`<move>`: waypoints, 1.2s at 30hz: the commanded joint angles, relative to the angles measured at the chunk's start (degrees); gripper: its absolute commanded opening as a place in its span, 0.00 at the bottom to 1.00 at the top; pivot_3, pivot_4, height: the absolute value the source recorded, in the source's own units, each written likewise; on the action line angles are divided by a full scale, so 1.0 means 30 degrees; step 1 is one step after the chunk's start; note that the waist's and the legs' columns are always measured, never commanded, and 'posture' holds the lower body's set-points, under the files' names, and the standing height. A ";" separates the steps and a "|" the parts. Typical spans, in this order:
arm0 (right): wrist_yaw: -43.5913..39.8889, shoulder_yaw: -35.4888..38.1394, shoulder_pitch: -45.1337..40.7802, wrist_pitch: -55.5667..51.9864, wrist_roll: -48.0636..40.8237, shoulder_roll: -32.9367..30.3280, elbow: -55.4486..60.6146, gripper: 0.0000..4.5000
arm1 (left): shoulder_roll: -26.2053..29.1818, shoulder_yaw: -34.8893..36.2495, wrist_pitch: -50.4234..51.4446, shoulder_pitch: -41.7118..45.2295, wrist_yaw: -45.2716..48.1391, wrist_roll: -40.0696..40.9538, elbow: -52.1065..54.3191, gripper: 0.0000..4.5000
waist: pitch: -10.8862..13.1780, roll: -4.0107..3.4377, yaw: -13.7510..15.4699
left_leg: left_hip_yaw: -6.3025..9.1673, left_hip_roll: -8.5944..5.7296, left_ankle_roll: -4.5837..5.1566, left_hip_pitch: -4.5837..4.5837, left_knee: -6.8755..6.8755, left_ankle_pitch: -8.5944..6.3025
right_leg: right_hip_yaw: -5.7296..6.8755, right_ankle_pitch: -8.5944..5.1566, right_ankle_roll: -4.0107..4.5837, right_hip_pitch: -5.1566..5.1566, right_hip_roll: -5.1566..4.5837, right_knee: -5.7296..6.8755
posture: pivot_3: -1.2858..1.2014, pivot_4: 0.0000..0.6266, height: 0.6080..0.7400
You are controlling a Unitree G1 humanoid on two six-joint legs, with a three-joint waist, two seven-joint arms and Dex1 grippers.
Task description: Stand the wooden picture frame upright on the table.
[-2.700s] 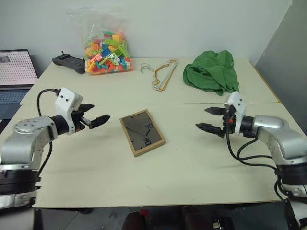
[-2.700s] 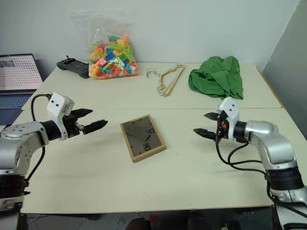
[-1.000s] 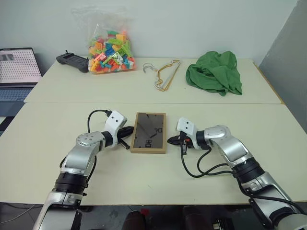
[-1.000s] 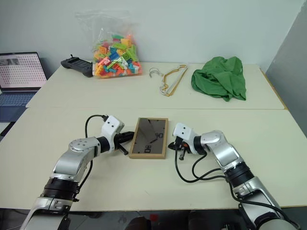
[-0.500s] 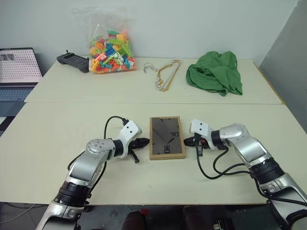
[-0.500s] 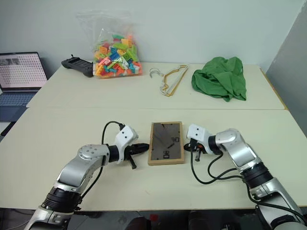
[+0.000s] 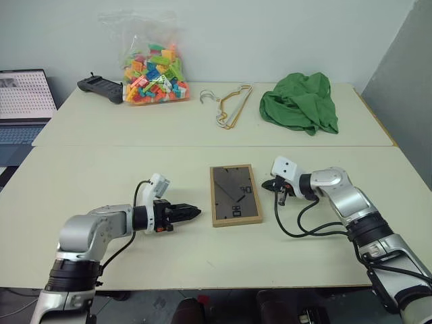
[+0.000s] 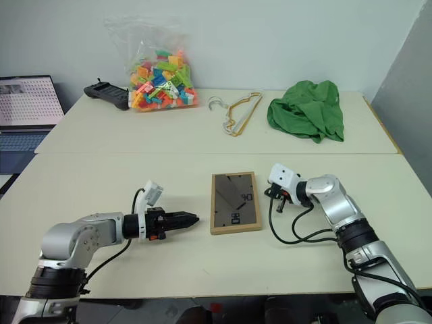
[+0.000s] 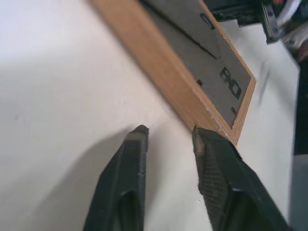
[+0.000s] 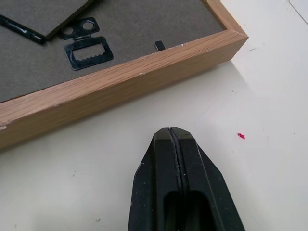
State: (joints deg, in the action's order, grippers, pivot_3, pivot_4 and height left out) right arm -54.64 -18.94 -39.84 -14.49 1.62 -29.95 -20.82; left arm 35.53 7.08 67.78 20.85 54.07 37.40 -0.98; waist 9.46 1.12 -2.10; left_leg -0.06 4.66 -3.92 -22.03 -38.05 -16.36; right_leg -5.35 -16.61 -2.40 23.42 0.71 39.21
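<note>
Table (image 7: 202,270), frame (image 7: 235,195) flat, edges free

A bag of bricks (image 7: 152,71) was stood at the far left of the surface, a controller (image 7: 100,87) just beside it. Hangers (image 7: 228,104) were laid mid-back, a green cloth (image 7: 299,102) heaped far right. A laptop (image 7: 23,101) was seen leftmost.

Both arms reach low over the table, grippers pointing inward toward each other.
The left gripper (image 7: 192,212) lies at about 8 o'clock from the table's middle, aimed toward 3 o'clock, its fingers (image 9: 129,168) parted by a narrow gap. The right gripper (image 7: 273,186), at about 4 o'clock, aims toward 9 o'clock with fingers (image 10: 185,183) pressed together, holding nothing.
</note>
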 commanded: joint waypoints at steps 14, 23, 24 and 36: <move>0.0813 -0.0228 0.0302 -0.0750 0.0505 0.2678 0.1007 0.00 | -0.2311 -0.0873 0.5032 0.2765 -0.1528 0.1463 -0.3402 1.00 | -0.0083 -0.0053 -0.0345 | 0.0012 -0.0004 -0.0022 0.0077 0.0017 0.0011 | 0.0004 -0.0003 0.0005 -0.0068 -0.0007 0.0010 | 0.52 0.24 1.00; 0.1626 0.0079 0.0951 -0.2908 0.0450 0.3393 0.2253 0.00 | -0.3746 -0.0767 0.5673 0.1597 -0.2189 0.2347 -0.1018 1.00 | -0.0107 -0.0064 -0.0136 | 0.0005 -0.0022 -0.0021 0.0065 0.0016 0.0010 | -0.0002 -0.0002 0.0002 -0.0074 -0.0030 -0.0018 | 0.52 0.24 1.00; 0.1775 0.0192 0.0975 -0.3109 0.0439 0.3398 0.2279 0.00 | -0.3756 -0.0669 0.5743 0.1378 -0.2248 0.2467 -0.0723 1.00 | -0.0109 -0.0063 -0.0140 | 0.0004 -0.0022 -0.0021 0.0067 0.0016 0.0010 | -0.0003 -0.0002 0.0002 -0.0074 -0.0030 -0.0017 | 0.52 0.24 1.00; 0.2943 0.1333 0.1051 -0.3697 0.0284 0.2824 0.2714 0.00 | -0.4058 -0.0245 0.2784 0.1109 -0.3684 0.1723 -0.0802 0.56 | -0.0108 -0.0062 -0.0087 | 0.0008 -0.0024 -0.0012 0.0059 0.0021 0.0005 | 0.0001 -0.0002 0.0002 -0.0073 -0.0028 -0.0031 | 0.52 0.24 1.00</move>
State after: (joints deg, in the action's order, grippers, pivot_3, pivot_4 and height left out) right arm -46.78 -16.85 -36.86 -24.90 3.14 -20.45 -14.34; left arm 24.26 5.98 78.84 23.68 44.94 44.14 -2.25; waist 9.14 0.94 -2.36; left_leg -0.03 4.59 -3.95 -21.85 -37.99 -16.34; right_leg -5.34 -16.61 -2.39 23.20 0.62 39.12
